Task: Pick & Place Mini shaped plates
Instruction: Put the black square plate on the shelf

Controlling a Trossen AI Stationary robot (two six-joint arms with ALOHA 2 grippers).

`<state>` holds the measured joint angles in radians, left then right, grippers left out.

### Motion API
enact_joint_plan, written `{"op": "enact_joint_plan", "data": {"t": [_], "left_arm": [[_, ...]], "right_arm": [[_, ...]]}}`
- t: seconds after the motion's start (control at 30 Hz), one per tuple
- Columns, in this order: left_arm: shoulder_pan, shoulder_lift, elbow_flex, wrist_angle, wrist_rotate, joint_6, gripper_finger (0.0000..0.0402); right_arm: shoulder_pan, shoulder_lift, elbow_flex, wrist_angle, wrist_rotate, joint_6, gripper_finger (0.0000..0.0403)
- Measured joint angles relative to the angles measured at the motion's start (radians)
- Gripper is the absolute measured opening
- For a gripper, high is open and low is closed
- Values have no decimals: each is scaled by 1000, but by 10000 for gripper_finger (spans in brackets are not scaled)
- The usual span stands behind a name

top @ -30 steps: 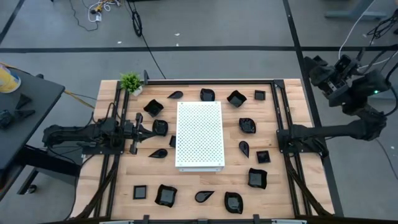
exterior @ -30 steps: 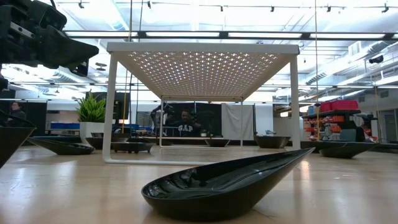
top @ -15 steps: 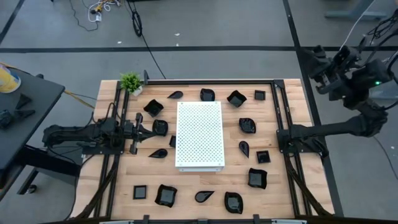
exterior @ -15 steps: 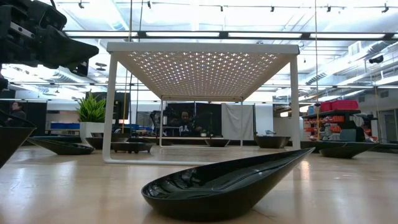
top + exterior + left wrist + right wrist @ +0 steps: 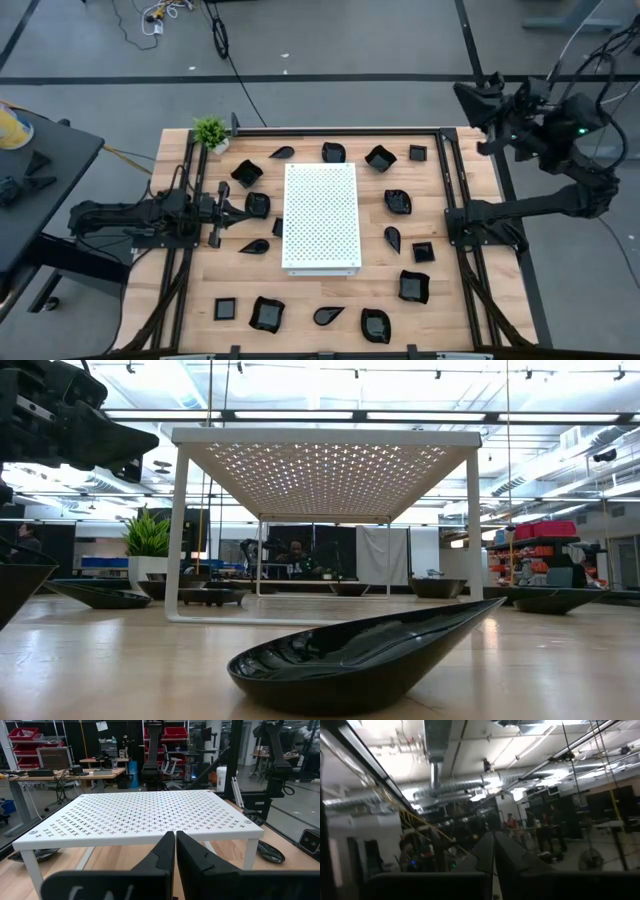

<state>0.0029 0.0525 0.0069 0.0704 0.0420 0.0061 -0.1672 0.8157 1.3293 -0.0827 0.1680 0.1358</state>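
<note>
Right end effector (image 5: 472, 97) has swung back in toward my desk (image 5: 470, 190) corner, fingers closed, empty. Left end effector (image 5: 245, 214) closed beside white board (image 5: 321, 215); mini shaped plates (image 5: 257, 204) ring it, nearest lying lower than its tips.

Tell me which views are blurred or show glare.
Right wrist view: dim and smeared, ceiling lamps blooming. Low view: sharp, ceiling light reflected in the nearest black dish. Left wrist view: white perforated board crisp. High view: evenly lit, soft shadows.
</note>
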Motion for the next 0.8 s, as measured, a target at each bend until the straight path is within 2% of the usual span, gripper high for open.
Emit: {"op": "enact_joint_plan", "data": {"t": [0.8], "left_arm": [[0, 0, 0, 0, 0, 0, 21]], "right_arm": [[-395, 68, 0, -652, -3, -188, 20]]}}
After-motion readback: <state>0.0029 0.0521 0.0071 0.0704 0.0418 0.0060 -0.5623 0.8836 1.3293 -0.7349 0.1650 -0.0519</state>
